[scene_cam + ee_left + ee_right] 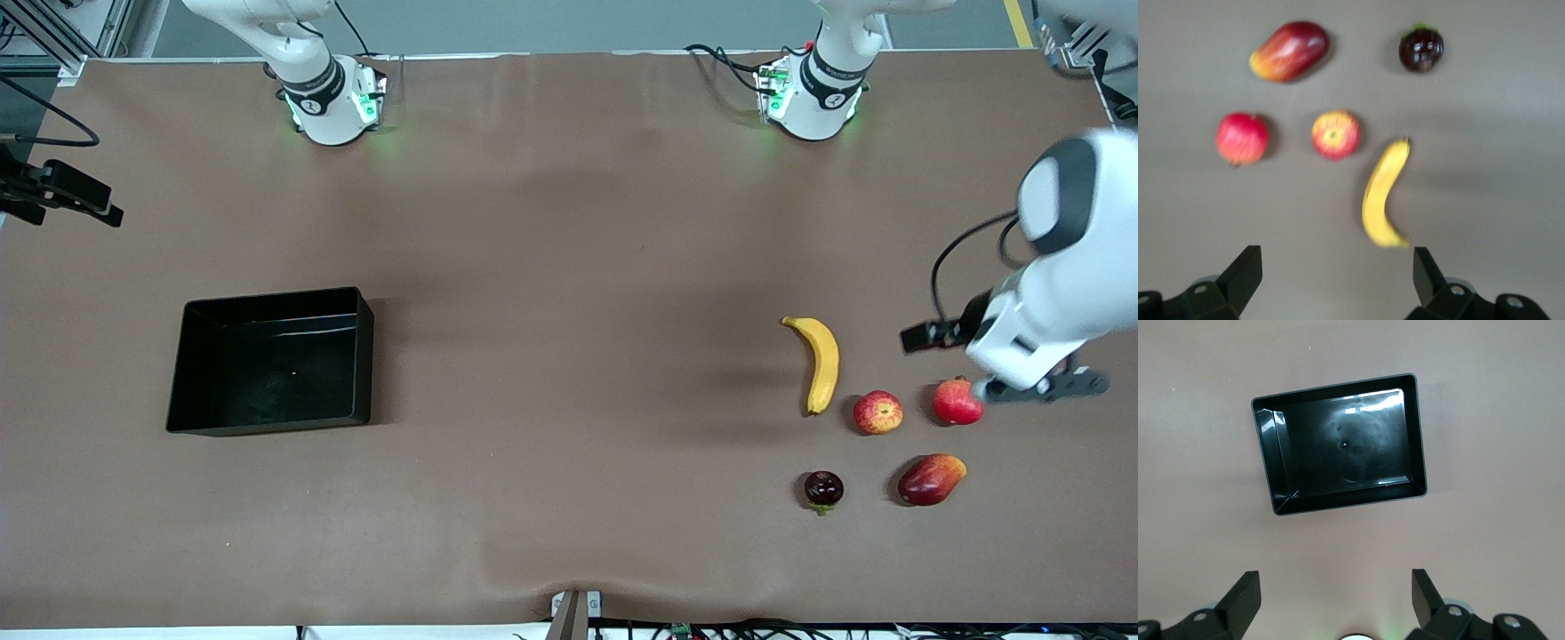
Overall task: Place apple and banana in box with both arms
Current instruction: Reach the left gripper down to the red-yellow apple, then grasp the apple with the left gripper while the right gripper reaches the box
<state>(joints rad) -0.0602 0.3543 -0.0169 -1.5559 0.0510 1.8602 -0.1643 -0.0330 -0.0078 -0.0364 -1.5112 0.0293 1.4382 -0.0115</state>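
The apple, red with yellow blotches, lies on the brown table toward the left arm's end. The yellow banana lies beside it. The black box stands empty toward the right arm's end. My left gripper hangs open and empty over the table by the fruit group, touching no fruit. My right gripper is at the left edge of the front view. It hangs open and empty high over bare table between the box and its own base.
A plain red round fruit sits beside the apple, under the left hand's edge. A red-orange mango and a dark purple fruit lie nearer the front camera. My right gripper juts over the table's end.
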